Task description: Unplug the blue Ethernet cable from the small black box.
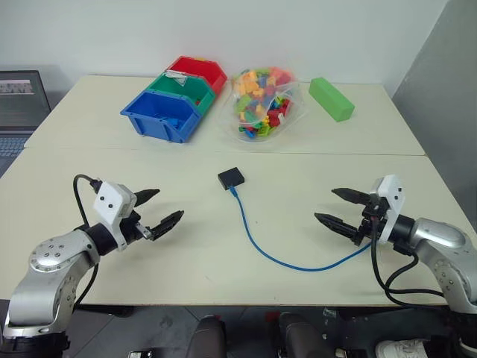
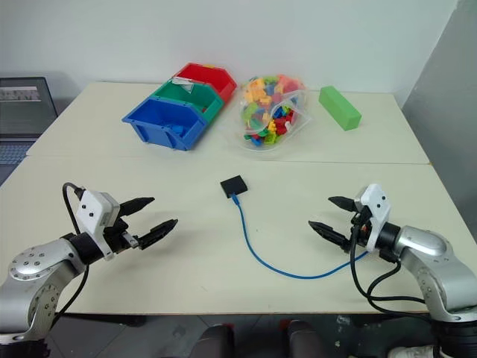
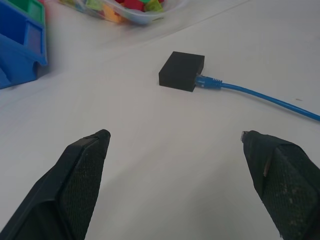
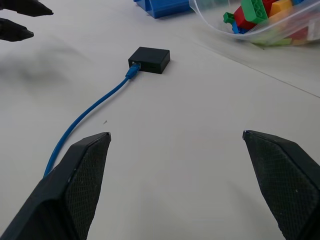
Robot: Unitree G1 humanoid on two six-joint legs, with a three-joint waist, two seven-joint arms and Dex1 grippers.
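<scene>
Both eye views look forward and down from head height over the pale surface (image 1: pixel 223 246), taking in its whole width from a little way back; the right eye sits slightly aside of the left, so the same scene shifts a touch between them; the left wrist view rides low, skimming just above the surface, facing the small black box (image 3: pixel 182 70) and the blue Ethernet cable (image 3: pixel 260 94) between its own jaws; the right wrist view faces that same box and cable from the opposite side, equally low; all four share that middle patch.
</scene>
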